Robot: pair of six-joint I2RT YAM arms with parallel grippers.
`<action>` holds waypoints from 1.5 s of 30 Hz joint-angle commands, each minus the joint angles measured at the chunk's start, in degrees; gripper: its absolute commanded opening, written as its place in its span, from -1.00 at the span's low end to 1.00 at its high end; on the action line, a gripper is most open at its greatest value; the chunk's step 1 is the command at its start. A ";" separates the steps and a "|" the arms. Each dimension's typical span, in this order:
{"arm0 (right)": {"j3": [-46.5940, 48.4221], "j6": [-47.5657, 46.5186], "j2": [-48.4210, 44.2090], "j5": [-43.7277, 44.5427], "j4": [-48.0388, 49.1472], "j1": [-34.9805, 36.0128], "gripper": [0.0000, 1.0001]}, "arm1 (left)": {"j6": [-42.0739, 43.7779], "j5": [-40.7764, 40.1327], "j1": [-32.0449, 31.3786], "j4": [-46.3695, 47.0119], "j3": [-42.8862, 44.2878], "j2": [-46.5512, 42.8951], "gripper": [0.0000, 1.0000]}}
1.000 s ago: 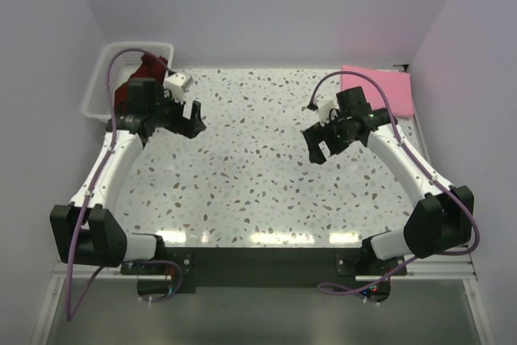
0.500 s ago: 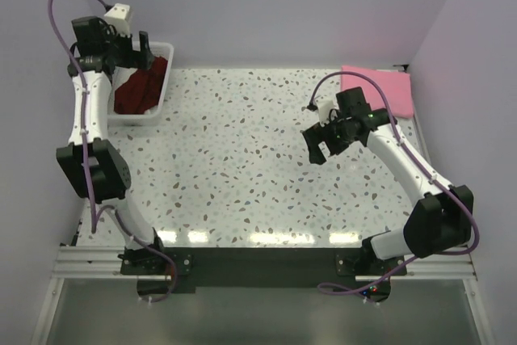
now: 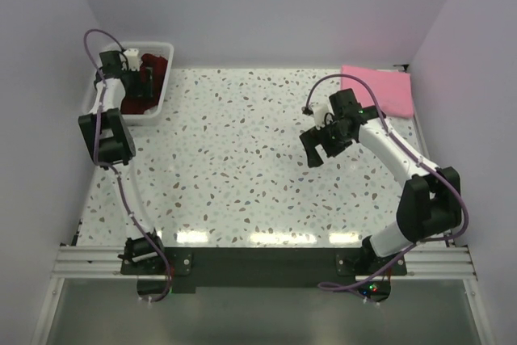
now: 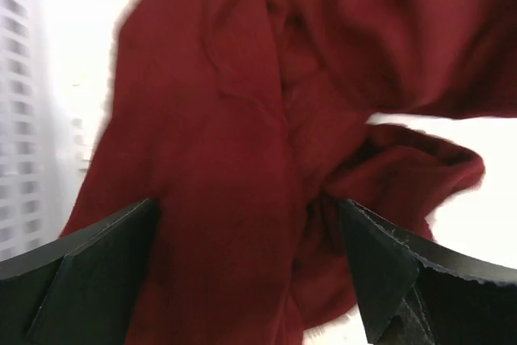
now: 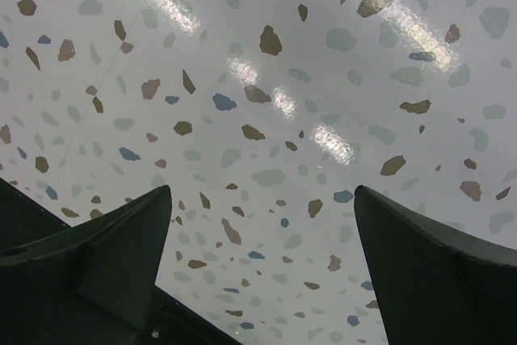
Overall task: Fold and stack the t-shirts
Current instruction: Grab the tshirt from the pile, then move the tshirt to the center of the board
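Observation:
A crumpled dark red t-shirt [image 3: 153, 76] lies in the white basket [image 3: 161, 99] at the back left; it fills the left wrist view [image 4: 242, 119]. My left gripper [image 3: 145, 78] is down in the basket, open, its jaws on either side of a red fold [image 4: 250, 224] but not closed on it. A folded pink t-shirt [image 3: 380, 89] lies flat at the back right. My right gripper [image 3: 319, 147] is open and empty above bare speckled table [image 5: 258, 159], left of the pink shirt.
The basket stands at the table's back left corner against the wall. The purple walls close in on the left, back and right sides. The right arm stretches across the right half of the table.
My left arm swung from the table's left part up and back, then lowered its gripper into the basket over the red shirt. The right gripper lowered slightly.

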 commanded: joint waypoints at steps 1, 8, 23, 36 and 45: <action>1.94 0.33 -0.12 -0.21 0.04 -0.01 0.97 | 3.10 -3.47 -0.07 1.96 2.12 2.98 1.00; 1.85 0.33 -0.29 0.32 0.13 -0.01 0.97 | 4.68 -4.54 0.10 -1.46 5.63 4.39 -0.38; 1.32 1.03 -3.02 1.11 1.18 -0.09 0.97 | -2.16 9.96 -11.31 4.24 9.60 -29.69 -1.00; 1.06 1.56 -5.74 0.50 1.18 -3.08 0.97 | -27.91 28.57 -16.60 24.52 -12.60 -47.54 -1.00; 0.36 -1.95 -7.94 -1.00 -2.07 -5.02 0.97 | -20.05 43.28 -2.37 14.31 -48.22 -48.87 1.00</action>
